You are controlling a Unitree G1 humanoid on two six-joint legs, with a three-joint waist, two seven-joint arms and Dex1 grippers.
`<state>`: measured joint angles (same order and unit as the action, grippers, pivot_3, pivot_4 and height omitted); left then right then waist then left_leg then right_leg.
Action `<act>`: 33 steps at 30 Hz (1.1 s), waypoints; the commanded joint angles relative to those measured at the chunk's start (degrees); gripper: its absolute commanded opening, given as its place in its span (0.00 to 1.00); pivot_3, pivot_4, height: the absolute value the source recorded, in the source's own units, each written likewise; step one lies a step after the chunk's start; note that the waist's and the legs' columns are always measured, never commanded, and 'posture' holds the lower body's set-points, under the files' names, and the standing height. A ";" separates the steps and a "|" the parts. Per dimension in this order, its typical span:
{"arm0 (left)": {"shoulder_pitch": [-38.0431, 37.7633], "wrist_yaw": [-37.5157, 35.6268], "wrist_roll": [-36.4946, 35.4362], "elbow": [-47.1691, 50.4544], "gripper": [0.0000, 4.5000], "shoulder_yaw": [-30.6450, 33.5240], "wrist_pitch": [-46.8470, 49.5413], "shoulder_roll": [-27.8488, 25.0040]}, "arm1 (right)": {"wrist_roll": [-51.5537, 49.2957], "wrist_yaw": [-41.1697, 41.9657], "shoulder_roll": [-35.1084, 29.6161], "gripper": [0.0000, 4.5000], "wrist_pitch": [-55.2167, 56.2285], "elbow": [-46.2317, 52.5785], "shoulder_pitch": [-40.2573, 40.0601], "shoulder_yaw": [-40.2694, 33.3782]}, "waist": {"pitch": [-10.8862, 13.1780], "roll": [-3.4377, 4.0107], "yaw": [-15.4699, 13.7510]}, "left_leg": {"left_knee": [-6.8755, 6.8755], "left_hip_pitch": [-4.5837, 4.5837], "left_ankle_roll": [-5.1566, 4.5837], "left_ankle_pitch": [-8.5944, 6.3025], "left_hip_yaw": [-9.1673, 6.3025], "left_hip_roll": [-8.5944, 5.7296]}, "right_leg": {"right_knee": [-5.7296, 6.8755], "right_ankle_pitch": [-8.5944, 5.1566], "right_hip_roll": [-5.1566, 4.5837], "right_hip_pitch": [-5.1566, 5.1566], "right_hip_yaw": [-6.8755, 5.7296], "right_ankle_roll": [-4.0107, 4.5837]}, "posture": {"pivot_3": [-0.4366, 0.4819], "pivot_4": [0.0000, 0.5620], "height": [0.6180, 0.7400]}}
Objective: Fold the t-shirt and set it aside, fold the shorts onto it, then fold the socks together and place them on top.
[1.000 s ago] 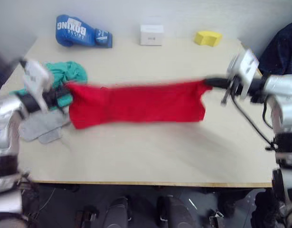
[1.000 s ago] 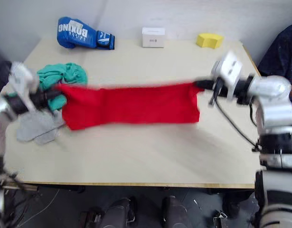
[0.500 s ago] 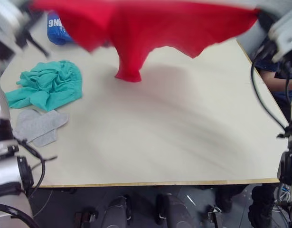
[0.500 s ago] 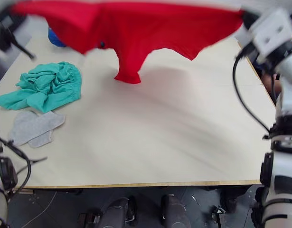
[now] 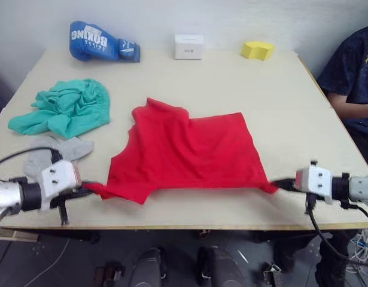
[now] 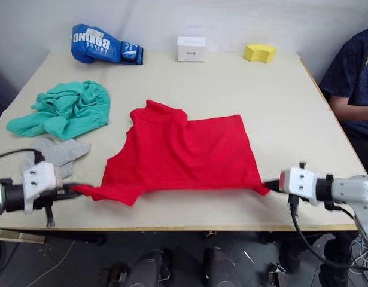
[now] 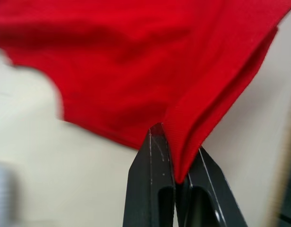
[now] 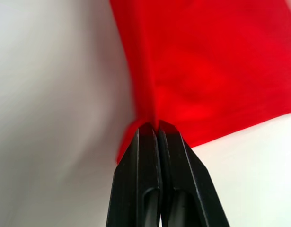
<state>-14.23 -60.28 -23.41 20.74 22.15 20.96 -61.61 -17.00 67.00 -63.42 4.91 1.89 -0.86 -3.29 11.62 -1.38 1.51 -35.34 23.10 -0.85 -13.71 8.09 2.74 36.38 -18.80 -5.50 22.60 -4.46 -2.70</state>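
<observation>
t-shirt (image 5: 186, 152) lies spread on counter (image 5: 231, 89). left gripper (image 5: 88, 191) pinches its near-left corner, right gripper (image 5: 279, 184) its near-right corner. shorts (image 5: 67, 107) bunched at left, socks (image 5: 55, 155) just in front of them.

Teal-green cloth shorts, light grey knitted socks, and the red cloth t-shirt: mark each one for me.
teal-green cloth shorts (image 6: 64, 110): right eye view, middle of the crumpled heap.
light grey knitted socks (image 6: 65, 153): right eye view, the upper sock's flat part.
red cloth t-shirt (image 6: 186, 152): right eye view, centre of the spread body.
</observation>
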 commanded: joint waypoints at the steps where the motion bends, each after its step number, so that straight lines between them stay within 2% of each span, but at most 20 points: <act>1: -3.38 -1.59 -2.56 4.55 0.00 3.14 8.83 -2.00 | -3.16 1.08 -2.10 0.00 -9.82 6.11 -3.81 -2.75 | 0.00 0.00 0.06 | 0.06 0.01 0.06 0.01 0.00 0.00 | 0.04 0.19 0.01 0.02 -0.03 -0.35 | 0.48 0.27 1.00; 5: -5.69 -3.21 -3.08 6.86 0.00 3.99 13.33 -3.09 | -3.43 3.17 -4.92 0.00 -17.85 10.86 -9.09 -3.26 | 0.00 0.01 0.13 | 0.04 0.01 0.06 0.03 0.01 0.08 | 0.39 -0.16 0.15 0.19 -0.04 -0.42 | 0.48 0.27 1.00; 8: -6.63 -3.81 -2.66 7.59 0.00 4.43 14.57 -3.40 | -2.66 3.90 -5.81 0.00 -19.22 12.28 -12.40 -4.11 | -0.03 -0.01 -0.01 | 0.01 -0.03 0.12 -0.03 0.00 0.07 | 0.52 -0.33 0.16 0.20 -0.07 -0.43 | 0.48 0.27 1.00; 15: 0.11 -3.49 -1.72 5.27 0.00 1.62 12.32 -3.68 | -1.73 3.32 -3.31 0.00 -17.11 9.69 -12.41 -5.66 | -0.03 -0.01 -0.03 | -0.37 -0.01 0.26 -0.25 -0.02 0.06 | 0.47 -0.22 0.12 0.03 -0.04 -0.50 | 0.48 0.27 1.00; 18: 4.10 -5.33 0.25 1.82 0.00 -2.21 9.58 -5.61 | -0.28 3.85 -3.36 0.00 -14.31 5.43 -11.64 -5.74 | -0.04 -0.02 -0.02 | -0.40 0.00 0.24 -0.26 0.00 0.07 | 0.45 -0.20 0.12 0.03 -0.02 -0.50 | 0.48 0.27 1.00; 21: 12.16 -7.54 1.53 -3.21 0.00 -9.14 7.83 -6.89 | -1.21 5.83 -3.58 0.00 -13.50 1.25 -9.57 -5.69 | -0.04 -0.02 -0.16 | -0.39 -0.01 0.23 -0.27 0.01 0.05 | 0.46 -0.20 0.11 0.02 -0.03 -0.50 | 0.48 0.27 1.00; 24: 21.87 -12.17 4.70 -10.39 0.00 -17.93 5.63 -8.00 | -4.31 9.27 -3.87 0.00 -16.33 -1.77 -5.52 -5.26 | -0.03 -0.01 -0.07 | -0.42 0.00 0.21 -0.26 0.05 0.04 | 0.50 -0.19 0.11 0.04 -0.02 -0.53 | 0.48 0.27 1.00; 28: 31.54 -16.71 6.65 -17.60 0.00 -25.20 5.10 -6.55 | -6.19 12.95 -4.41 0.00 -20.75 -2.81 -0.26 -3.13 | -0.03 0.00 0.26 | -0.56 0.01 0.01 -0.14 0.10 0.09 | 0.70 -0.19 0.16 0.09 0.00 -0.53 | 0.48 0.27 1.00; 33: 35.69 -20.48 8.98 -21.63 0.00 -29.64 3.77 -6.37 | -6.47 14.03 -3.70 0.00 -25.26 -1.59 4.15 -1.18 | -0.02 0.00 0.22 | -0.76 0.10 0.08 -0.17 0.20 0.11 | 0.99 -0.30 0.19 0.27 0.09 -0.56 | 0.48 0.27 1.00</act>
<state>20.67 -79.78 -15.98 0.39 -7.79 25.18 -67.47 -23.18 80.81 -66.79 -18.78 -0.09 2.57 -3.78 11.60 -1.38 1.73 -36.11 23.20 -0.77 -13.88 8.32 2.82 37.41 -19.10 -5.32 22.91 -4.33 -3.26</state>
